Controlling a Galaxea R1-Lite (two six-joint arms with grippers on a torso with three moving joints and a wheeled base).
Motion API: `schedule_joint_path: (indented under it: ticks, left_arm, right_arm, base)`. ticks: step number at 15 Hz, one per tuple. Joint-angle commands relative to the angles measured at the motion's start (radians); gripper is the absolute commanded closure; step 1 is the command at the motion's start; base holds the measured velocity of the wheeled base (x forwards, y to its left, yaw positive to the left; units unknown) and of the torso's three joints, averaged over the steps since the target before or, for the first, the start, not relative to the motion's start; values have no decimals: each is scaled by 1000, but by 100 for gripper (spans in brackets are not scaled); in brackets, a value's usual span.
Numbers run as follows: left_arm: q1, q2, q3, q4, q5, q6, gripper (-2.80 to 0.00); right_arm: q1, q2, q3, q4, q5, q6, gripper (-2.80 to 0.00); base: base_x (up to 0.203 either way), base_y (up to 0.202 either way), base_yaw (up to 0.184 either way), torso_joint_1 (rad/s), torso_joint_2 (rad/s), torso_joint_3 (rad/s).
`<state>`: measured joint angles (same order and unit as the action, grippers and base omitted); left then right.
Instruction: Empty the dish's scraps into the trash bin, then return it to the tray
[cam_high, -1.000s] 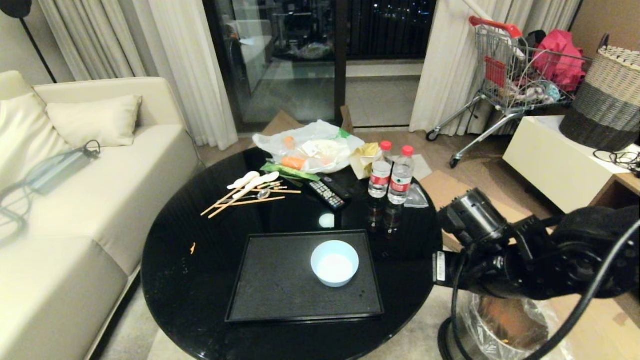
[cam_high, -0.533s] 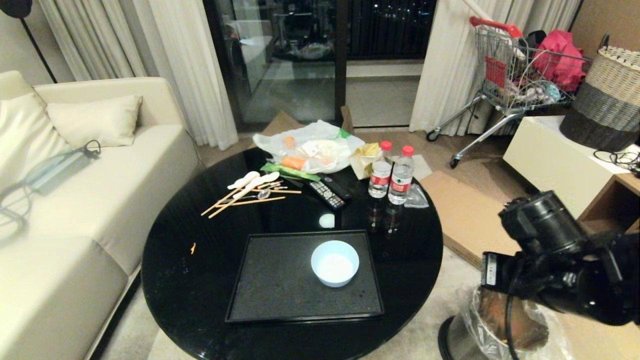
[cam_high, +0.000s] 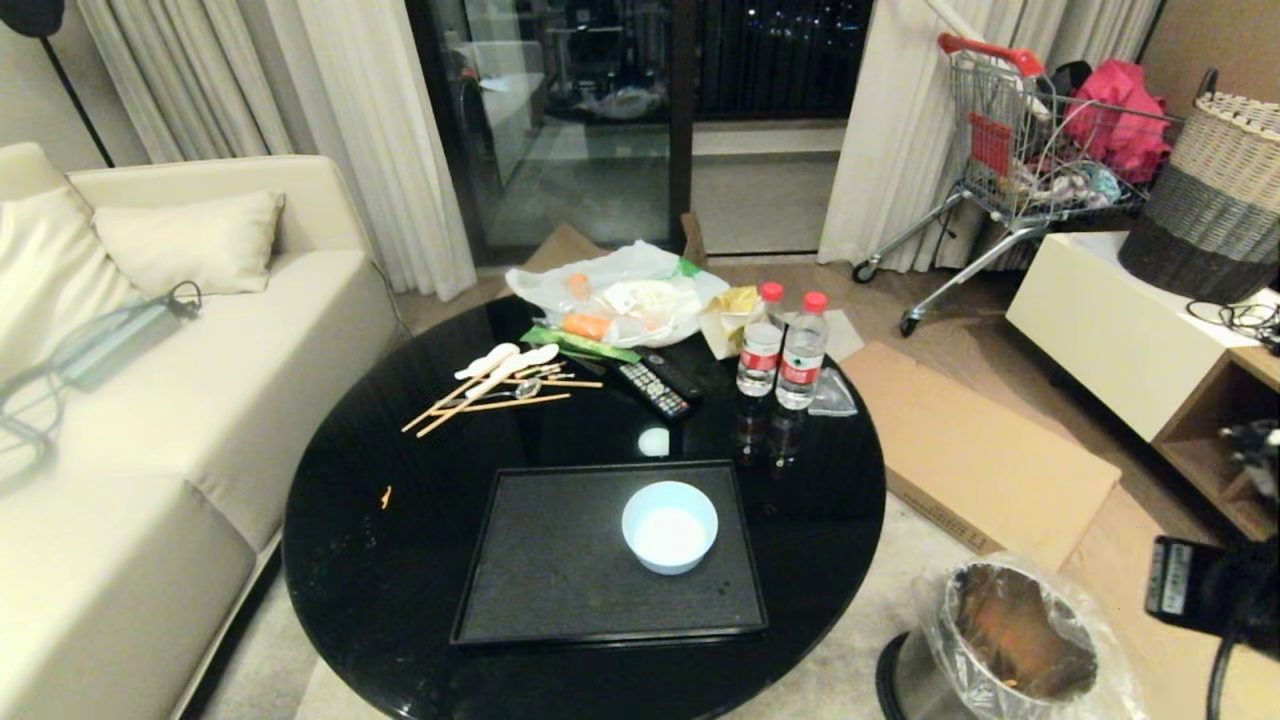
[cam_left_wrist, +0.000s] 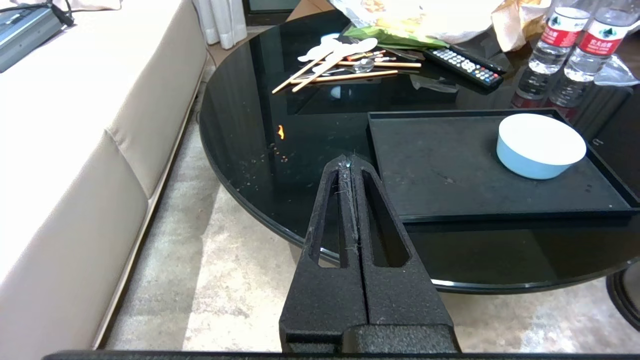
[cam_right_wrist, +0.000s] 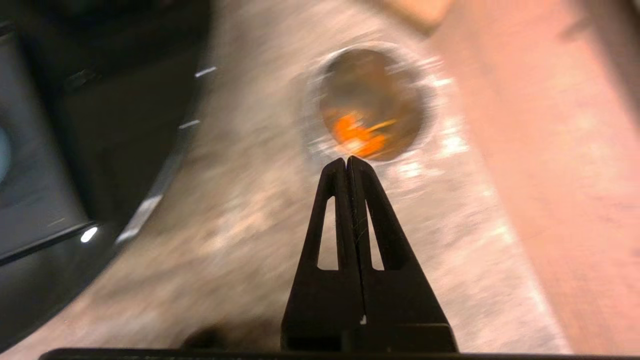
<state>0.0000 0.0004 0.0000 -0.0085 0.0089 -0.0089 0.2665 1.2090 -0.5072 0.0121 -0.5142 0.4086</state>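
Observation:
The pale blue-white dish (cam_high: 669, 526) (cam_left_wrist: 541, 145) stands upright and looks empty on the right half of the black tray (cam_high: 560, 585) (cam_left_wrist: 450, 185). Orange scraps (cam_right_wrist: 357, 136) lie inside the metal trash bin (cam_high: 1010, 640) (cam_right_wrist: 415, 75), which stands on the floor right of the table, lined with clear plastic. My right gripper (cam_right_wrist: 347, 160) is shut and empty, hanging over the rug beside the bin; only part of that arm (cam_high: 1215, 590) shows at the head view's right edge. My left gripper (cam_left_wrist: 348, 159) is shut and empty, parked low at the table's near left edge.
The round black table (cam_high: 400, 560) carries chopsticks and spoons (cam_high: 500, 380), a remote (cam_high: 655, 388), two water bottles (cam_high: 785, 345) and a plastic bag of food (cam_high: 620, 295). A sofa (cam_high: 150, 420) stands left, flat cardboard (cam_high: 980, 460) and a white cabinet (cam_high: 1110, 320) right.
My right arm has swung away from beside the tray to the right, uncovering the bin and nearly leaving the head view. The dish and tray have stayed put.

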Motion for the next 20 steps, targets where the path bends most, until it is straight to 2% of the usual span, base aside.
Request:
schedule_joint_path:
  ticks: [1,3,6,9,11,15,17,20]
  left_arm:
    - [0,0,0,-1,0,0,0]
    - [0,0,0,-1,0,0,0]
    - [0,0,0,-1,0,0,0]
    - [0,0,0,-1,0,0,0]
    - [0,0,0,-1,0,0,0]
    - [0,0,0,-1,0,0,0]
    - [0,0,0,-1,0,0,0]
    - [0,0,0,-1,0,0,0]
  right_arm:
    - [-105,-178,109,-97,1,-107,0]
    - [-214,-268,195,-243,40,-213,0]
    - [-369,-419,329,-368,221,-350,0]
    - [-455,-543,475,-469,374,-442,0]
    - [-465,-651,498,-417,429,-470,0]
    - [-457,-896,506,-164,454,-506,0]
    - [-454,-930,507,-86,459,-519,0]
    - [-420,-924,507,-66,479,-524,0]
  base:
    - [0,0,0,0,0,0]
    - [0,0,0,0,0,0]
    - [0,0,0,0,0,0]
    - [0,0,0,0,0,0]
    - [0,0,0,0,0,0]
    - [0,0,0,0,0,0]
    - [0,0,0,0,0,0]
    - [0,0,0,0,0,0]
